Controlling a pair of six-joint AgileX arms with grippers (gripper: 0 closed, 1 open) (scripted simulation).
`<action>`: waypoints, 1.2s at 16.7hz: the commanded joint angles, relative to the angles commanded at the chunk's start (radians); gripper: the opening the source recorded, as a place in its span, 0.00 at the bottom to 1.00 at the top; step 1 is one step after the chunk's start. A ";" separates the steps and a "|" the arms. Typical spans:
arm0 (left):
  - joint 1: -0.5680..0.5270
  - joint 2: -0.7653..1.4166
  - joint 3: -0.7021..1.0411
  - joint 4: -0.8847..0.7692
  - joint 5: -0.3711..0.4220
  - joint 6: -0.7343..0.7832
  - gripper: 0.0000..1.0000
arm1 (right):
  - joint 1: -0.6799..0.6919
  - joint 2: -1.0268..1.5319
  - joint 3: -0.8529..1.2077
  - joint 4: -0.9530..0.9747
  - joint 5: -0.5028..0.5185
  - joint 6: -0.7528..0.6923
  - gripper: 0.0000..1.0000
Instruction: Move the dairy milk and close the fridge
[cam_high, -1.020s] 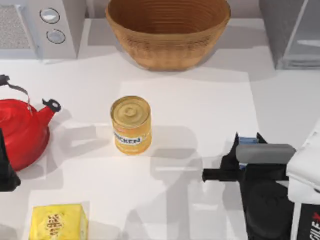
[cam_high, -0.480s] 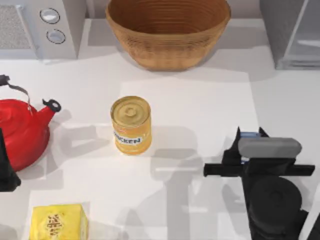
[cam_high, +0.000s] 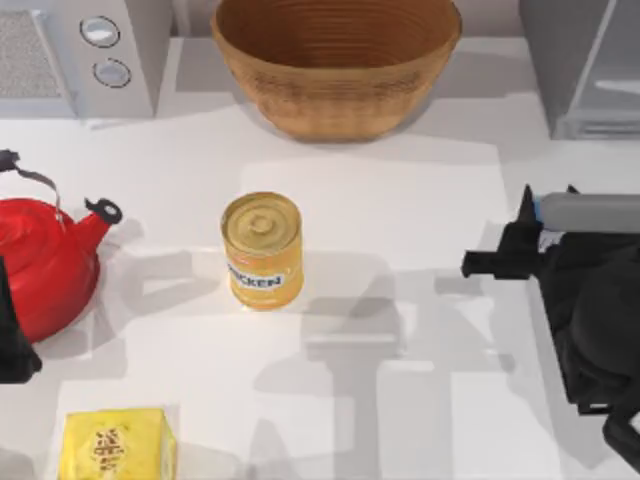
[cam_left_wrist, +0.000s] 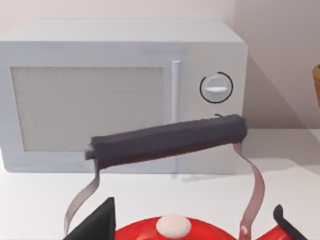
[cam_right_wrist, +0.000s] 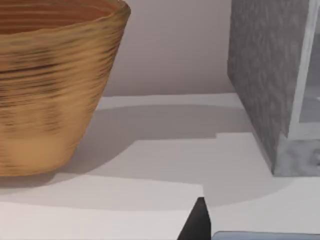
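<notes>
Right claw (cam_high: 545, 225) pinching dairy milk (cam_right_wrist: 265, 235); wrist view adds fridge (cam_right_wrist: 270, 75), basket (cam_right_wrist: 50, 85).

The right arm (cam_high: 600, 330) is matt black, with a grey cylinder just behind its black fingers (cam_high: 523, 215); a rounded housing bulges further back.

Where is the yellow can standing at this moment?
In the top view the yellow can stands upright near the table's middle, in front of the woven basket, between the red kettle at left and the right gripper.
</notes>
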 joint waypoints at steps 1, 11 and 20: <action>0.000 0.000 0.000 0.000 0.000 0.000 1.00 | -0.073 -0.041 0.005 -0.031 -0.075 -0.011 0.00; 0.000 0.000 0.000 0.000 0.000 0.000 1.00 | -0.565 -0.353 0.035 -0.284 -0.578 -0.082 0.00; 0.000 0.000 0.000 0.000 0.000 0.000 1.00 | -0.593 -0.237 0.146 -0.302 -0.611 -0.083 0.00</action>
